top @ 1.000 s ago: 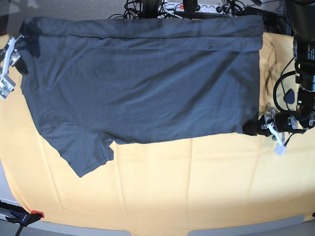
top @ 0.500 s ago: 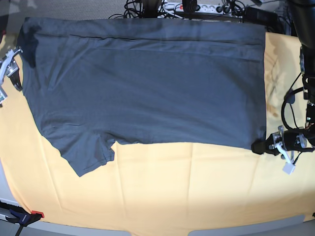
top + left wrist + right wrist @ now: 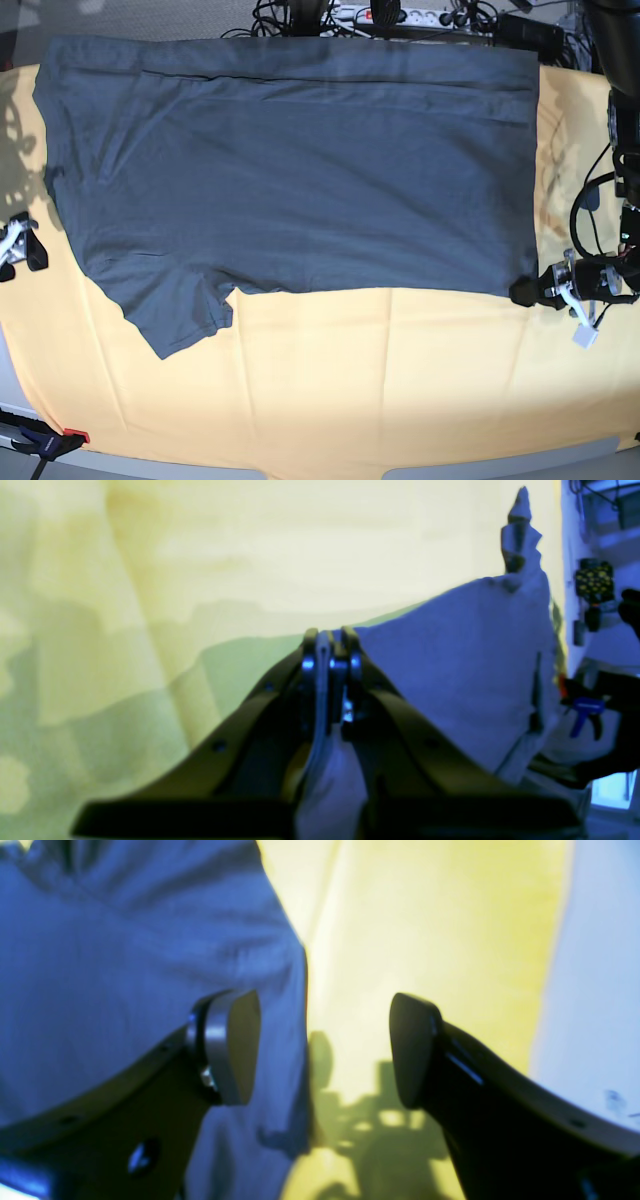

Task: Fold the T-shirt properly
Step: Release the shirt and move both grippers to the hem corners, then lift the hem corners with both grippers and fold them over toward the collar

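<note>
The T-shirt (image 3: 290, 170) lies spread flat across the far half of the yellow tablecloth (image 3: 380, 380), filling the base view from about nine o'clock round through twelve to three. One short sleeve (image 3: 175, 310) sticks out toward seven o'clock, and a long fold line runs across near the far edge.

It looks like thin, limp cotton: light, soft, with no stiffness of its own, so I'd expect it to sag and drag wherever it isn't held, and to cling a little to the cloth beneath. Corners and hemmed edges seem the sensible places to pinch, since the doubled fabric there gives a firmer bite than the open middle.

The left gripper (image 3: 535, 290) sits at four o'clock, its jaws pressed together on the shirt's near corner; the wrist view shows grey fabric squeezed between the fingertips (image 3: 330, 655) and bunched beneath them. The right gripper (image 3: 22, 252) waits at nine o'clock, just off the shirt's edge, jaws standing wide apart with nothing between them; one of its pads (image 3: 232, 1045) hangs over the fabric, the other over bare yellow.
</note>
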`<action>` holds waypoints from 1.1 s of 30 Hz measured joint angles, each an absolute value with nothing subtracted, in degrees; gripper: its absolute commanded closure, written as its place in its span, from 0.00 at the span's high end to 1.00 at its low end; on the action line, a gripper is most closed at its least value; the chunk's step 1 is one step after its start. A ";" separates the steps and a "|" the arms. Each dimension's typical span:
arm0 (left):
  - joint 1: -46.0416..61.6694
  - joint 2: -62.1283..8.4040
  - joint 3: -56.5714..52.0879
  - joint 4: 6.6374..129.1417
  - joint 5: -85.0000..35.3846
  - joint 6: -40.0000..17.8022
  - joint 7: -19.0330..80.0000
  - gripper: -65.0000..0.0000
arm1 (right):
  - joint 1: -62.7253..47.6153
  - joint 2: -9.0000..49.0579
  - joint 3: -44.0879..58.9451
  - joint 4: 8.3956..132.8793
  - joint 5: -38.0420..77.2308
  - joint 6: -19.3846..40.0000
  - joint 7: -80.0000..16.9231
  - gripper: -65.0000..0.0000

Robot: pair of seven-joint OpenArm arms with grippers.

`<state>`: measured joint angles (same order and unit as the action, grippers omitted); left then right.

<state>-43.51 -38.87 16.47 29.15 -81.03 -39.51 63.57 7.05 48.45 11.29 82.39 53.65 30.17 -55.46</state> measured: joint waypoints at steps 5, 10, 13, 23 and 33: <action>-43.44 -38.89 16.47 29.12 -80.68 -39.51 63.51 0.00 | 19.97 43.03 8.10 66.96 53.41 31.57 -55.40 0.65; -43.48 -38.89 16.47 29.15 -80.71 -39.51 63.70 0.00 | 29.58 38.20 8.16 52.97 52.51 32.40 -56.82 0.65; -43.48 -38.89 16.47 29.12 -80.66 -39.51 63.70 0.00 | 32.51 36.32 8.21 46.11 52.49 33.52 -57.01 0.65; -43.48 -38.92 16.47 29.15 -80.64 -39.51 63.70 0.00 | 33.30 33.36 8.21 40.47 46.41 32.58 -54.06 0.65; -43.48 -38.92 16.47 29.15 -80.82 -39.51 63.72 0.00 | 32.08 30.37 8.36 40.49 40.07 28.69 -51.07 0.65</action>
